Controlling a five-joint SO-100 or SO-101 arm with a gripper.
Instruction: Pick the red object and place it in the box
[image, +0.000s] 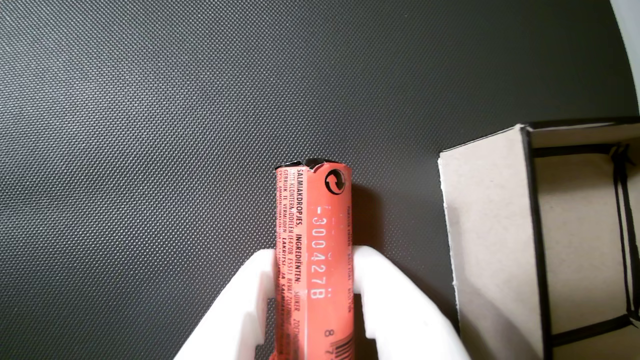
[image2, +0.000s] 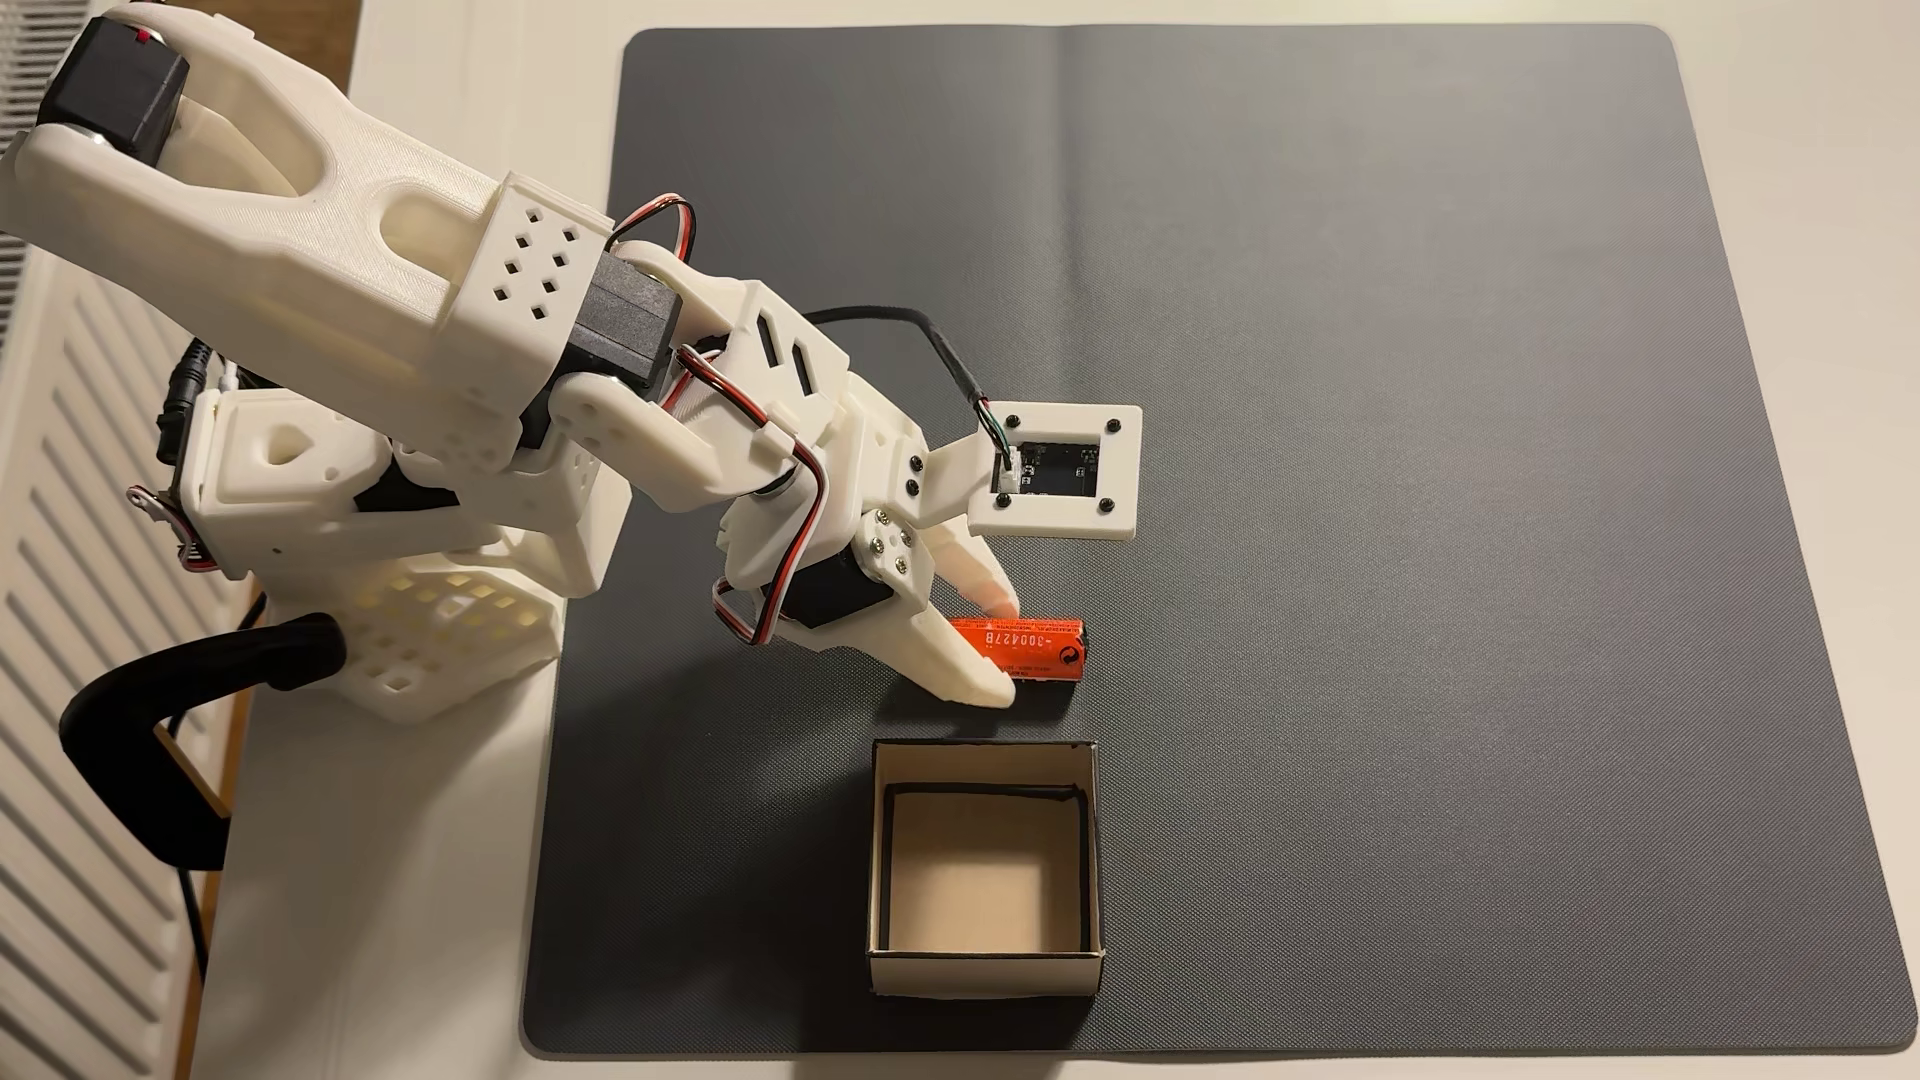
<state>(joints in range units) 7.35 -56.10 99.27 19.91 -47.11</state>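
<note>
The white plastic claw (image: 314, 260) is clenched around the bar (image: 314, 250), an orange-red wrapped cylinder with a crimped end, on the textured dark mat (image2: 1351, 415) just beside the square cardboard box (image2: 982, 971).

The white arm reaches out low, wrist bent downward. The gripper (image2: 1006, 646) points toward the right in the fixed view, its two fingers (image: 385, 295) closed in, a narrow gap between them.
</note>
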